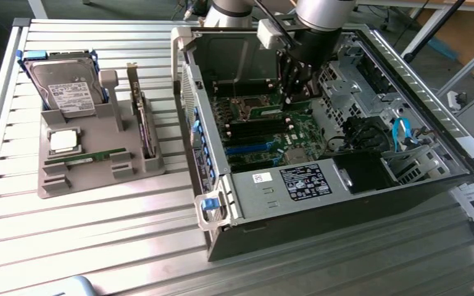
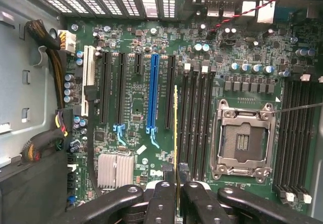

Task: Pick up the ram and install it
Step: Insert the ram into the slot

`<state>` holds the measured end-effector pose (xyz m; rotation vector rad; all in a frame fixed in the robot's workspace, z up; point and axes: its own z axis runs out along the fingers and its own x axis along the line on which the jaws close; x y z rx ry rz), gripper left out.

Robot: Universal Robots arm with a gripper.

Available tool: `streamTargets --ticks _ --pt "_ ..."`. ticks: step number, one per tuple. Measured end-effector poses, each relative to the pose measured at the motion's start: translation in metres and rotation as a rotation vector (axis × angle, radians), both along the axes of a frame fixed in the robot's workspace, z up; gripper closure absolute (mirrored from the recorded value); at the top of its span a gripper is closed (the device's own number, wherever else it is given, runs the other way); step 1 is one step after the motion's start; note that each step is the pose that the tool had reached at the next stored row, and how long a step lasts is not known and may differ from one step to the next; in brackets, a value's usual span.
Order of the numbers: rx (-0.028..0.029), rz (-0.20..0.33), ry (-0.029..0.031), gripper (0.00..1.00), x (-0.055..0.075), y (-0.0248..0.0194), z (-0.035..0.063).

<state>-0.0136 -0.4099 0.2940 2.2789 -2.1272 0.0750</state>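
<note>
**Operator:** What is in the gripper?

**Spotter:** Your gripper (image 2: 176,177) is clamped on the ram (image 2: 175,133). In the wrist view you see the ram edge-on, as a thin yellow-green line. The two black fingertips (image 2: 168,172) pinch it from either side, so the jaws stand narrow with only the board between them.

**Operator:** And where is the ram against the CPU socket?

**Spotter:** The CPU socket (image 2: 245,143) lies open on the motherboard (image 2: 131,98). A bank of black memory slots (image 2: 197,123) runs just beside it. Your ram lies parallel to those slots, at the edge of the bank farthest from the socket. That puts it between the bank and the long blue expansion slot (image 2: 153,93). I cannot tell whether its lower edge touches a slot or hangs above the board.

**Operator:** What does the exterior view give you?

**Spotter:** There your gripper (image 1: 296,92) reaches down into the open computer case (image 1: 220,203), close to the socket. A grey parts tray (image 1: 97,179) sits outside the case on the slatted aluminium table (image 1: 97,246). It is well apart from the socket, toward the exterior view's left. The tray holds a hard drive with blue rails (image 1: 68,86) and a square silver processor (image 1: 64,140).
</note>
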Motion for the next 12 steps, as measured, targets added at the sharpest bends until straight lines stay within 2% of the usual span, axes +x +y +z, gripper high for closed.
streamTargets --ticks 12 --pt "0.0000 0.000 0.0000 0.87 -0.0015 0.0000 -0.0044"
